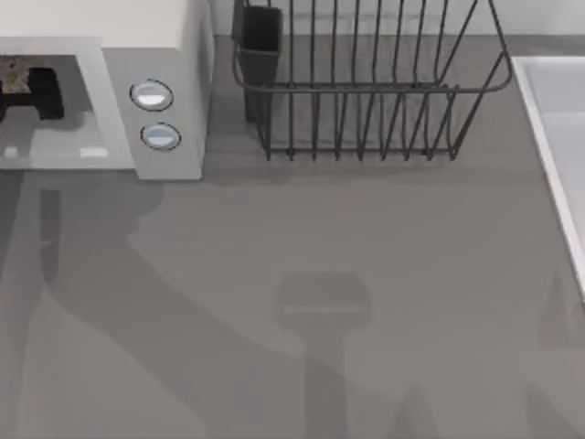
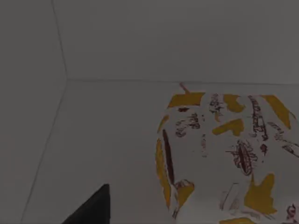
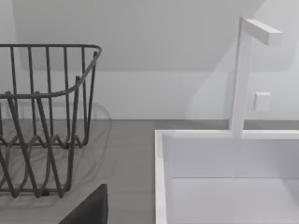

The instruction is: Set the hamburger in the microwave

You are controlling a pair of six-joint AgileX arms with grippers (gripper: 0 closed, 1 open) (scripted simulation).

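The large white boxy microwave stands at the far left of the grey worktop, with its grey cavity open toward the near side and two round silver-blue knobs on its panel, one just beyond the other. Inside the cavity, at its left, the left gripper is seen from above as a dark shape, and the small rounded white hamburger with orange-yellow patches lies right beside it on the left. I cannot tell from above whether they touch.

The left wrist view is dim (it looks into the cavity). There the hamburger shows its white wrapping with yellow patches and fine dark marks, resting on the pale cavity floor near the corner where floor and walls meet. One dark finger tip of the left gripper is apart from the hamburger, with bare floor between them. Whether the fingers are apart or together, I cannot tell.

To the right of the microwave, at the far edge, stands a black wire rack with a dark cup-like holder on its left end. A white basin with a white post occupies the right edge. Of the right gripper one dark finger tip is visible in the right wrist view, between rack and basin; its state I also cannot tell.
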